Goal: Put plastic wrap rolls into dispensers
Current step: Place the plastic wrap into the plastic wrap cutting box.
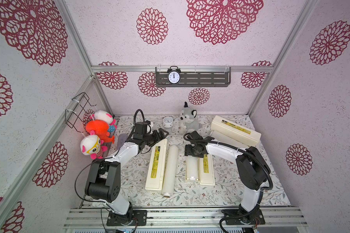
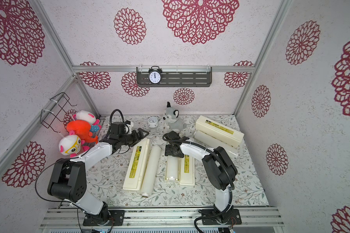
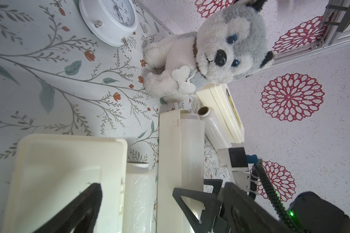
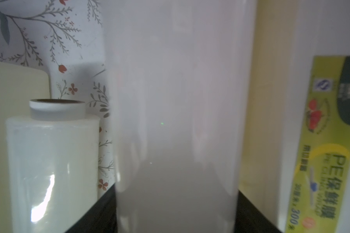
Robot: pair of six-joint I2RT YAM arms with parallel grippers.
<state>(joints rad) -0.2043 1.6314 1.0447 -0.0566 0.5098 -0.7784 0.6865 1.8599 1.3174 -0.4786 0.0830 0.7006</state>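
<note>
Wide-open, empty left gripper [image 1: 163, 134] hovers over far end of closed dispenser [image 1: 157, 163], left of open dispenser [image 1: 208, 175]. A loose roll [image 1: 170, 169] lies between those boxes. In the open dispenser's tray sits the seated roll [image 1: 192, 167]. The right gripper [image 4: 175, 211] straddles it; can't tell if it pinches. Right of it: third dispenser [image 1: 235, 129], third roll [image 1: 226, 138]. Rolls probably light, stiff, slick; grab mid-barrel.

Floral table [image 1: 230, 191] carries dispensers [image 1: 156, 165]; rolls [image 1: 170, 169]; clock [image 1: 167, 121]; husky [image 1: 188, 121]
</note>
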